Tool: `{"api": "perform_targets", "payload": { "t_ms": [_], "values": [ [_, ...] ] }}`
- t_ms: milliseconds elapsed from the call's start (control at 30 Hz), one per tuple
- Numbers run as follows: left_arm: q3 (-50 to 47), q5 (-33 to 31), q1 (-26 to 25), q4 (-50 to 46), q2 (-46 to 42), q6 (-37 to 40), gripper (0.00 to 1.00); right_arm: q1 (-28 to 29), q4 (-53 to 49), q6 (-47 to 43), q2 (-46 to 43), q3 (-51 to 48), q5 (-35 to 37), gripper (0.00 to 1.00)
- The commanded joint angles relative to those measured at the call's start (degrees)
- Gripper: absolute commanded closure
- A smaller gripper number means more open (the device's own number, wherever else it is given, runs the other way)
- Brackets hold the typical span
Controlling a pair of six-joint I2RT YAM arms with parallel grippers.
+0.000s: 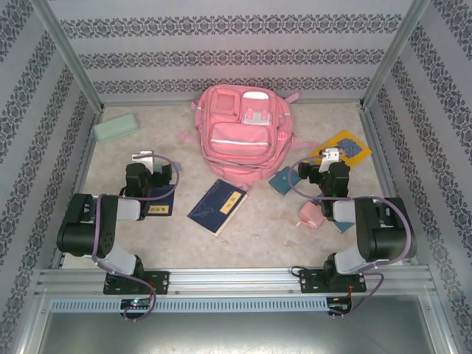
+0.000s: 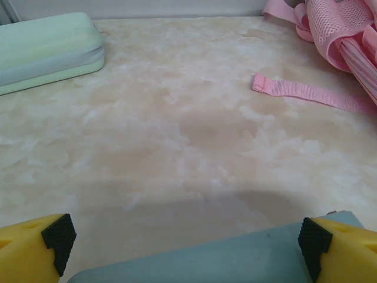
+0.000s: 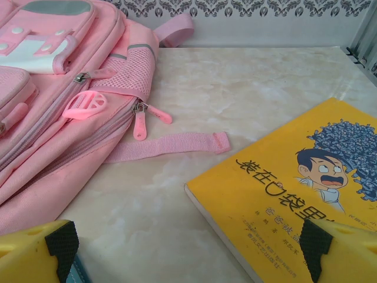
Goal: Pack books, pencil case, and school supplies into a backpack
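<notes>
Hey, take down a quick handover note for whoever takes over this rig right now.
Left tool: open, empty, over a teal-blue item.
Right tool: open, empty, by the yellow book.
Backpack: back centre, front up, zips look shut.
Pencil case: back left.
Navy book at centre, second navy book under the left arm.
Pink block and teal pad: near right.
Done: nothing packed.
Left: open the backpack, load everything.
</notes>
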Motion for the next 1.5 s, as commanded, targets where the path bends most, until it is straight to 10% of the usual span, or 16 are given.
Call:
{"api": "perform_targets", "payload": {
  "t_ms": [0, 800, 1200, 1467],
  "values": [
    [-0.06, 0.72, 0.18, 0.83, 0.05, 0.75, 0.00, -0.10, 0.82, 0.50, 0.05, 0.71, -0.71, 0.02],
    [0.51, 1.07, 0.25, -0.53, -0.43, 0.77, 0.00, -0.37, 0.91, 0.63, 0.03, 0.74, -1.16, 0.02],
    [33.83, -12.06, 0.25, -57.31, -11.06, -16.50, 0.00, -0.37, -14.27, 3.82, -14.06, 3.49, 5.52, 0.02],
    [46.48, 3.78, -0.45, -71.77, -7.30, -29.66, 0.00, -3.08, -27.70, 25.38, -17.16, 15.48, 3.84, 0.02]
  ]
}}
